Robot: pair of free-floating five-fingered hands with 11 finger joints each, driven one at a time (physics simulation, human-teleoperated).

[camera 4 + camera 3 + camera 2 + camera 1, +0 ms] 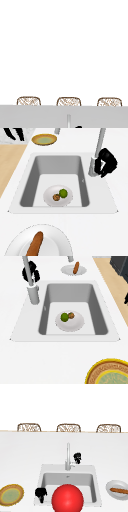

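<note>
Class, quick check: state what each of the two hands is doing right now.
Left hand: at the sink's front left corner, curled, holding nothing.
Right hand: beside the faucet, curled; contact cannot be told.

No text, label, brand, number or sign can be read on anything here.

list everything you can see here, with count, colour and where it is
sink: 1, grey basin, set in the white counter
faucet: 1, silver, behind the basin
white plate: 1, in the basin, holding a green ball and a brown ball
yellow plate: 1, yellow and brown, counter left of the sink
white bowl: 1, counter right of the sink, holding a brown stick-shaped food
red ball: 1, front of the sink
chairs: 3, woven, behind the counter
right hand: black, curled beside the faucet
left hand: black, sink's front left corner
</note>
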